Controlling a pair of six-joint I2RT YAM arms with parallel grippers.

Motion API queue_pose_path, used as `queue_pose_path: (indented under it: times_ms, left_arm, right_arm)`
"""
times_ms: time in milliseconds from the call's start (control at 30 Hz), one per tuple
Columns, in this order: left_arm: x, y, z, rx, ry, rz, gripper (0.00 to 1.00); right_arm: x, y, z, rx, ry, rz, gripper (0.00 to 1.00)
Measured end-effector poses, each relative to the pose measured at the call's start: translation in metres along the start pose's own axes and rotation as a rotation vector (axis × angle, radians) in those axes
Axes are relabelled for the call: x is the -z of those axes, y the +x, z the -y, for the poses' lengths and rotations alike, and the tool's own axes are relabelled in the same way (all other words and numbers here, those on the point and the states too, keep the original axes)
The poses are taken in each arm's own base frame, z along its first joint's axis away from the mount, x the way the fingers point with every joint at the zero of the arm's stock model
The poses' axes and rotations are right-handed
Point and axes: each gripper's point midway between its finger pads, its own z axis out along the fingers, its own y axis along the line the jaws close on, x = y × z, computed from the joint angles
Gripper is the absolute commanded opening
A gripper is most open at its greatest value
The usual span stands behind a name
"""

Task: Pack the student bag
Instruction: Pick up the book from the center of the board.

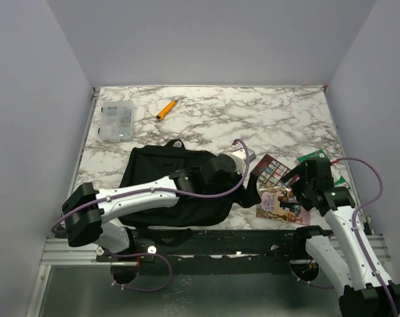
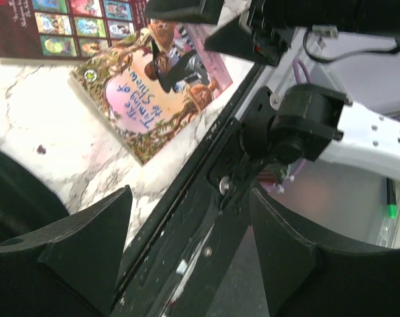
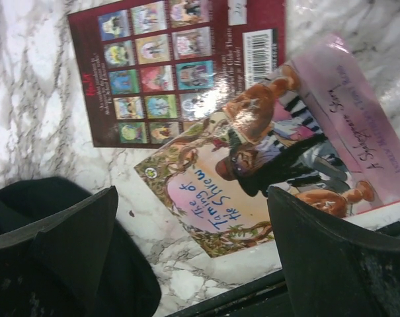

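Note:
The student bag (image 1: 166, 191) is a black backpack lying flat at the table's near left; its edge shows in the left wrist view (image 2: 14, 191) and the right wrist view (image 3: 130, 290). My left arm lies across it, and my left gripper (image 1: 242, 165) is open and empty at the bag's right edge (image 2: 190, 218). My right gripper (image 1: 299, 179) is open and empty above two books (image 3: 193, 218). These are a pink "Taming of the Shrew" book (image 1: 279, 201) (image 3: 252, 178) (image 2: 147, 99) and a dark red book (image 1: 274, 170) (image 3: 166, 72) (image 2: 61, 30) behind it.
A clear plastic box (image 1: 116, 121) and an orange marker (image 1: 165, 109) lie at the far left. A green item (image 1: 319, 157) sits behind the right gripper. The black rail (image 2: 206, 218) runs along the table's near edge. Walls stand on three sides.

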Motion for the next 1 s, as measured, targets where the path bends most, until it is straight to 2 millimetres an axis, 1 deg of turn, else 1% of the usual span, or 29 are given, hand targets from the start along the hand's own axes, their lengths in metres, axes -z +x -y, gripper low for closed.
queue_pose_path:
  times_ms: [67,200,333,400,433,633,700,867,1000]
  left_arm:
    - [-0.015,0.0,0.002,0.004,-0.019,-0.006,0.73]
    - [-0.045,-0.001,0.003,0.013,-0.057,-0.02,0.73]
    - [-0.076,0.002,-0.005,0.019,-0.093,-0.048,0.74]
    - [-0.09,0.006,-0.011,0.021,-0.112,-0.065,0.75]
    - [-0.099,0.01,-0.017,0.027,-0.129,-0.082,0.75]
    - [-0.122,0.026,-0.047,0.101,-0.198,-0.132,0.76]
    - [-0.128,0.031,-0.064,0.152,-0.229,-0.149,0.76]
    - [-0.14,0.042,-0.091,0.249,-0.259,-0.184,0.73]
    - [-0.149,0.051,-0.099,0.314,-0.248,-0.212,0.69]
  right_arm:
    - [-0.002,0.001,0.008,-0.02,0.034,0.006,0.98]
    - [-0.003,-0.004,0.017,-0.08,0.081,0.051,0.98]
    - [-0.007,-0.009,0.024,-0.134,0.119,0.09,0.98]
    - [-0.011,-0.007,0.029,-0.15,0.136,0.095,0.97]
    - [-0.014,-0.005,0.032,-0.155,0.145,0.093,0.97]
    - [-0.03,0.006,0.043,-0.16,0.187,0.071,0.97]
    - [-0.033,0.007,0.044,-0.16,0.188,0.07,0.96]
    - [-0.038,0.008,0.041,-0.167,0.165,0.075,0.95]
    - [-0.042,0.011,0.041,-0.169,0.152,0.068,0.95]
